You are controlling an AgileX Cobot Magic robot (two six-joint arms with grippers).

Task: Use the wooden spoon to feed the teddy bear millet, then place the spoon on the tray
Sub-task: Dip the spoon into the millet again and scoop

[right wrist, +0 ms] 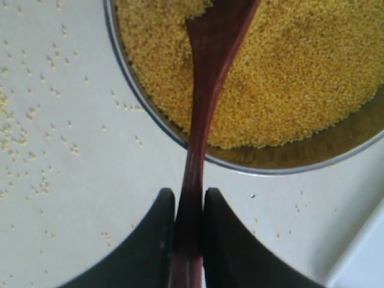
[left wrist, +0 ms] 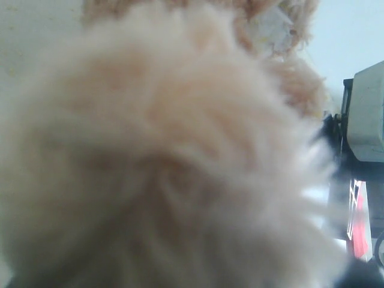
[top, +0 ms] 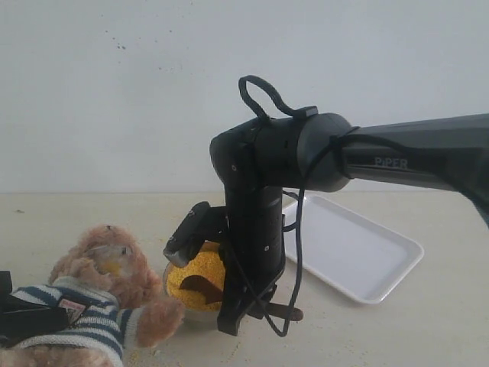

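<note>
Two grippers show. At far left, the left gripper [top: 27, 319] lies across the striped shirt of the teddy bear [top: 107, 283], which reclines on the table [top: 428, 321]. Blurred fur fills the left wrist view, and its jaws are partly open. Just right of the bear's paw stands a steel bowl [right wrist: 282, 161] heaped with millet [top: 200, 269]. The wooden spoon [right wrist: 201, 102] has its bowl end down in the grains and its handle crossing the rim. The right gripper [right wrist: 187, 201] is clamped on that handle, a finger pressed on each side. Loose grains [right wrist: 36, 144] dot the table near the bowl. Further right lies the tray [top: 359, 256], apart from the bowl.
</note>
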